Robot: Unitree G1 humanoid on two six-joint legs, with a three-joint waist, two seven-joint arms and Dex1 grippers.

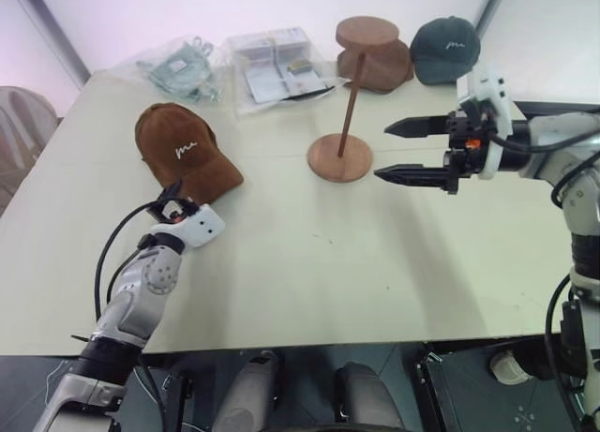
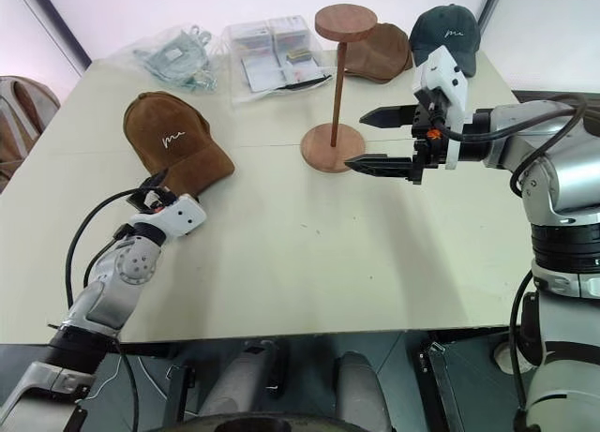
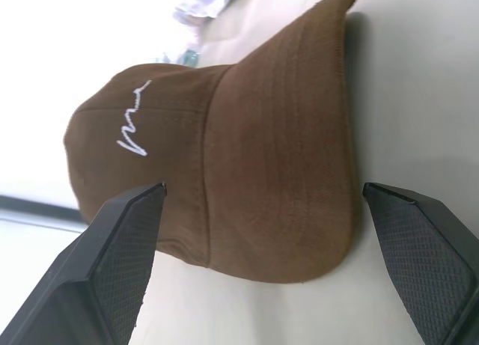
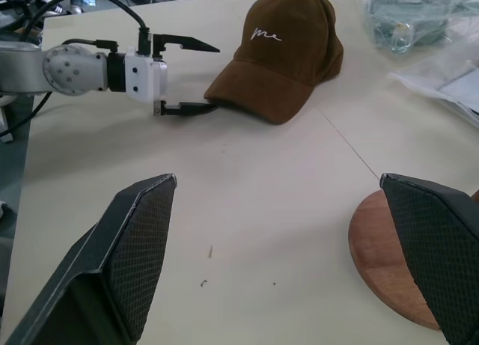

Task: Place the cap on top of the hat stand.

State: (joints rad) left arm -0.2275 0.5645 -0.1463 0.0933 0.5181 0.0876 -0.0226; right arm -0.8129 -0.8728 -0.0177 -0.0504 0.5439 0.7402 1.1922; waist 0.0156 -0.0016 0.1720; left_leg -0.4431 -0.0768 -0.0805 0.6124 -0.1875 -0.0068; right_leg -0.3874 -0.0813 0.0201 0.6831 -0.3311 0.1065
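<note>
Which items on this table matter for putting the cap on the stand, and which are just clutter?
Part of the job:
- the cap, brown with white script, lying on the table
- the hat stand, top bare
- left gripper, open at the cap's brim

Just lying about:
- dark green cap
- plain brown cap behind the stand
- plastic bags at the far edge

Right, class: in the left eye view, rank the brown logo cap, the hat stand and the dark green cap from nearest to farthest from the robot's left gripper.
1. The cap: brim right at the open left gripper, on the table's left.
2. The hat stand: mid-table, to the right.
3. The dark green cap: far right corner, behind the stand.
</note>
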